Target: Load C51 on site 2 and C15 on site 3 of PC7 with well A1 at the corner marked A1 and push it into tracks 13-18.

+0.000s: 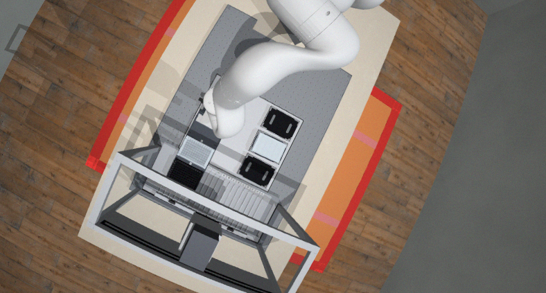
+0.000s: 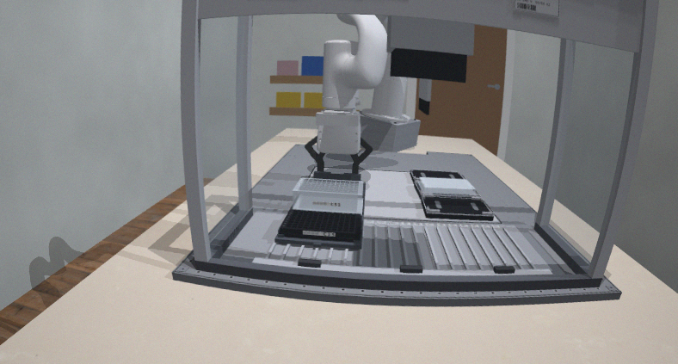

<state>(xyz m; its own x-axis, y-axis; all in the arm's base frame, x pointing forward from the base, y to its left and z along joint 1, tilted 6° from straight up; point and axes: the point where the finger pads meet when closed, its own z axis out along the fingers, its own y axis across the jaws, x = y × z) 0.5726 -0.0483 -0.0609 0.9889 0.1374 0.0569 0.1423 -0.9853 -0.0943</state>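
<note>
Fingers (image 2: 337,164) part-closed on the handle of PC7 (image 2: 318,240). Their black tips come down to the dark handle bar at the carrier's rear. From the top view my wrist (image 1: 225,115) covers that end, so no help there.

PC7 sits lengthwise w/ its front end over the left group of rail tracks (image 2: 308,253) as seen from the exterior cam, rear end on the apron. It carries two plates: the tall clear-white deep-well block C51 (image 2: 328,196) behind, the black C15 (image 2: 320,225) in front, touching end to end. Both look flat. Labels face the exterior cam; too small to read properly.

Off to the other side, the row of three nests (image 1: 271,147) stands beside the apron. Middle nest holds the pale C16 (image 1: 269,145), seated level. The near nest (image 1: 280,122) and far nest (image 1: 257,170) show only their black floors w/ pale slots.

Instrument frame (image 2: 192,124) arches over the rails; its dark head (image 2: 429,63) hangs above. Three small dark blocks (image 2: 409,268) line the front edge of the deck. No lit lamp that I can pick out. Whole deck rests on the beige desk (image 2: 142,323).
</note>
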